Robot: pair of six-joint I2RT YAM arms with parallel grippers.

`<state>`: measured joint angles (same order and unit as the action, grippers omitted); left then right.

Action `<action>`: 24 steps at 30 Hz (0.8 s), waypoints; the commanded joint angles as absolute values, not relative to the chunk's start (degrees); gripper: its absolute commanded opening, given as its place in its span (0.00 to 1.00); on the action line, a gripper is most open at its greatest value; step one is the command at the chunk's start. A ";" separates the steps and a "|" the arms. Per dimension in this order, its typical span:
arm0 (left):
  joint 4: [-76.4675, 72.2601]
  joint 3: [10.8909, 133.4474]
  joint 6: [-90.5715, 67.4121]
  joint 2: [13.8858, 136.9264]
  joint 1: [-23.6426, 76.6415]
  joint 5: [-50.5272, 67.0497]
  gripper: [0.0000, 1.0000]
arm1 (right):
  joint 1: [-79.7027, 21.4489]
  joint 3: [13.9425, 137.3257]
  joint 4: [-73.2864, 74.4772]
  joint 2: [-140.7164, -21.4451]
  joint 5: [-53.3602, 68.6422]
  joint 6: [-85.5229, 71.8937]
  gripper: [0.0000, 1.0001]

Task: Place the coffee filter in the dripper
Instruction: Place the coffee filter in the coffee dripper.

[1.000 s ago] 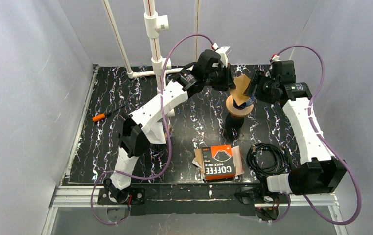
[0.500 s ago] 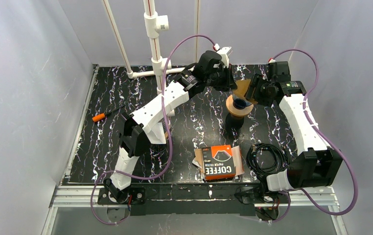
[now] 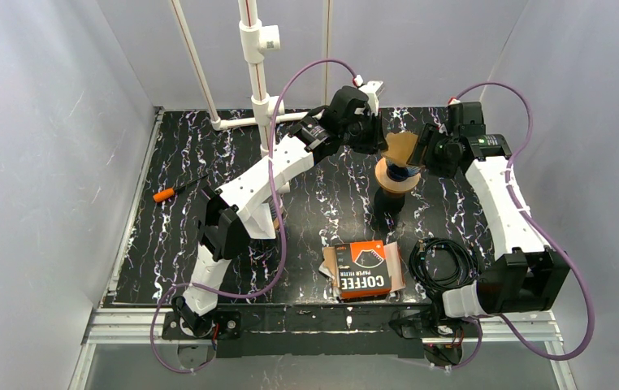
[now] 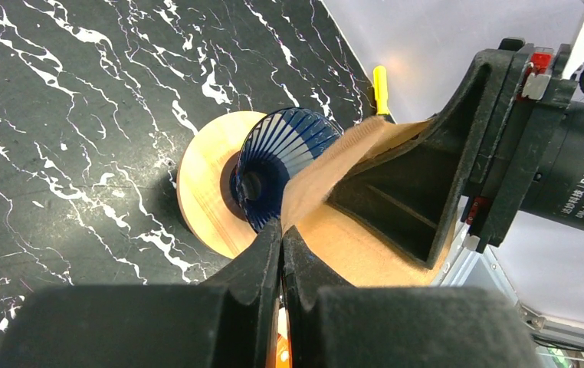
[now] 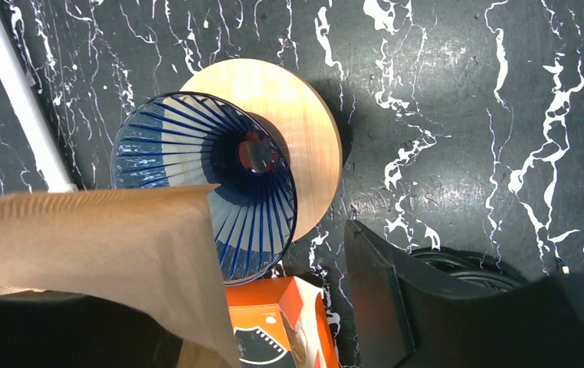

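At the bottom of the top view, near the arm bases, an orange filter box and a coil of black cable lie on the worktop, well apart from the work. Further up, right of centre, the dripper stands upright. It is a blue ribbed cone seated in a wooden ring, and it is empty.

Just beyond it, the brown coffee filter hangs in the air between the two arms, over the cone's far rim and not yet inside. The left fingers are clenched on its edge, pinching the paper flat. The right fingers stand partly open. In the left wrist view one of them seems to reach into the paper's mouth, spreading it.

The step in hand looks like opening the filter and lowering it in. To do it well, the paper should be spread into a full cone first. Its point should then be aimed at the small hole in the middle of the ribs, and the descent should be straight down, not sideways, since a sideways push could tip the dripper. The pinch is best let go only once the paper rests on the ribs, and the right finger should back out gently so it does not drag the filter along.

At the top, a white pipe rises at the rear, clear of both arms.
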<state>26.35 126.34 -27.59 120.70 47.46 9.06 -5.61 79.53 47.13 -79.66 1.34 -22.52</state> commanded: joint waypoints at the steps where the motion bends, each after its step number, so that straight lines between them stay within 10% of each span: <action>1: 25.66 126.85 -27.50 119.67 47.20 10.28 0.02 | -4.66 83.17 48.28 -78.63 2.78 -22.00 0.73; 24: 26.55 127.80 -28.36 122.74 47.20 11.49 0.04 | -1.15 82.51 45.78 -81.94 7.23 -24.19 0.64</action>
<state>25.82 126.48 -28.36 121.91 47.42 10.96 -2.44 81.62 46.41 -80.84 7.68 -24.10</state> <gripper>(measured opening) 0.034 0.678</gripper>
